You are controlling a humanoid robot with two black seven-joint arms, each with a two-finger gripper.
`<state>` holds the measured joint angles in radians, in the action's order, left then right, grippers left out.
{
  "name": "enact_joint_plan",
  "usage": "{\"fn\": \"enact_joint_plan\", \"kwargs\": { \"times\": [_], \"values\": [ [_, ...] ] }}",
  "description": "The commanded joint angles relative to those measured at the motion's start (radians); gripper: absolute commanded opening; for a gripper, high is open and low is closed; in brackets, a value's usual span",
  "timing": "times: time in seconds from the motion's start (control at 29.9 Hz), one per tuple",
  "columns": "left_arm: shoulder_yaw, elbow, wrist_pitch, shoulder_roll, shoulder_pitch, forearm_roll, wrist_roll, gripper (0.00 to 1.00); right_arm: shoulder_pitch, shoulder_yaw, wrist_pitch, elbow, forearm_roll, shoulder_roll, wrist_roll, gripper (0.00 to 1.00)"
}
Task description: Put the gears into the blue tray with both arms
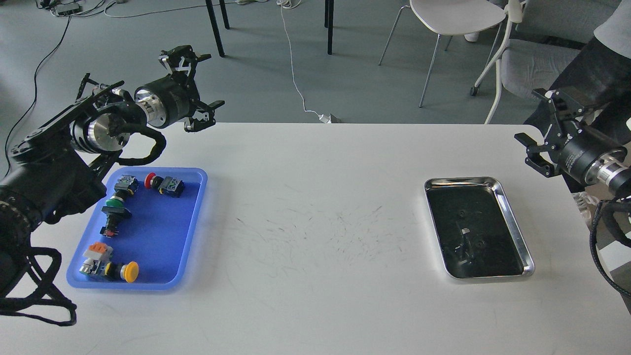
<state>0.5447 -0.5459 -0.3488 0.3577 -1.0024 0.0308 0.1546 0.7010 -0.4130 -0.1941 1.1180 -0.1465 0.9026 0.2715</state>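
Our left gripper [194, 88] hangs in the air above the far left corner of the white table [315, 222], beyond the far end of the blue tray [194, 217]. Its two black fingers stand wide apart, one reaching up and away, the other low toward the table edge, and nothing sits between them.

Our right gripper [540, 133] is raised over the far right edge of the table, just beyond and to the right of the steel tray [515, 217]. Its fingers are also spread wide and they carry nothing.

The blue tray lies on the left side of the table with its long side running near to far. It holds push-button switches only: a red-capped switch [163, 183] near the far rim, a green-capped switch [114, 206] along the left side, and a yellow-capped switch [121, 271] at the near left corner, beside a grey block with an orange top [97, 252].

The steel tray lies on the right side of the table, well apart from the blue one. Its floor reflects dark, and in it we make out reflections and faint marks; whether there are any gears, and how many, we cannot tell against the reflection.

Between the trays the tabletop shows faint dark scuff marks [315, 231].
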Motion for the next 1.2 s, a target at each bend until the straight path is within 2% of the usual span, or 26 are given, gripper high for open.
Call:
{"fn": "enact_joint_plan", "kwargs": {
  "times": [0.0, 0.17, 0.37, 0.43, 0.57, 0.63, 0.84, 0.94, 1.1, 1.17],
  "values": [
    [0.0, 0.0, -0.003, 0.001, -0.008, 0.0, 0.0, 0.99, 0.032, 0.033, 0.004, 0.032, -0.004, 0.07, 0.0, 0.98],
    [0.0, 0.0, -0.006, 0.006, -0.008, 0.0, 0.0, 0.99, 0.069, 0.028, -0.01, 0.081, -0.004, 0.144, 0.005, 0.98],
    [0.0, 0.0, -0.009, 0.014, -0.008, -0.002, 0.0, 0.99, 0.072, 0.013, -0.067, 0.079, 0.01, 0.15, 0.02, 0.99],
    [0.0, 0.0, -0.01, 0.017, -0.008, -0.003, 0.0, 0.99, 0.071, 0.005, -0.102, 0.071, 0.008, 0.153, 0.047, 0.99],
    [0.0, 0.0, -0.01, 0.026, -0.008, -0.003, 0.0, 0.99, 0.072, 0.006, -0.107, 0.069, 0.004, 0.163, 0.11, 0.99],
    [0.0, 0.0, -0.01, 0.027, -0.007, -0.003, 0.0, 0.99, 0.074, 0.011, -0.11, 0.059, 0.002, 0.165, 0.126, 0.99],
    [0.001, 0.0, -0.009, 0.026, -0.007, -0.003, -0.001, 0.99, 0.072, 0.055, -0.094, 0.036, -0.07, 0.162, 0.095, 0.96],
    [0.001, 0.0, -0.01, 0.026, -0.007, -0.005, -0.001, 0.99, 0.09, 0.077, -0.09, 0.032, -0.209, 0.16, 0.071, 0.95],
    [0.009, 0.0, -0.01, 0.023, -0.007, -0.005, -0.001, 0.99, 0.103, 0.079, -0.058, 0.017, -0.375, 0.159, 0.061, 0.94],
    [0.011, 0.0, -0.009, 0.023, -0.008, -0.005, -0.001, 0.99, 0.106, 0.08, -0.041, 0.023, -0.486, 0.159, 0.039, 0.94]
  ]
}}
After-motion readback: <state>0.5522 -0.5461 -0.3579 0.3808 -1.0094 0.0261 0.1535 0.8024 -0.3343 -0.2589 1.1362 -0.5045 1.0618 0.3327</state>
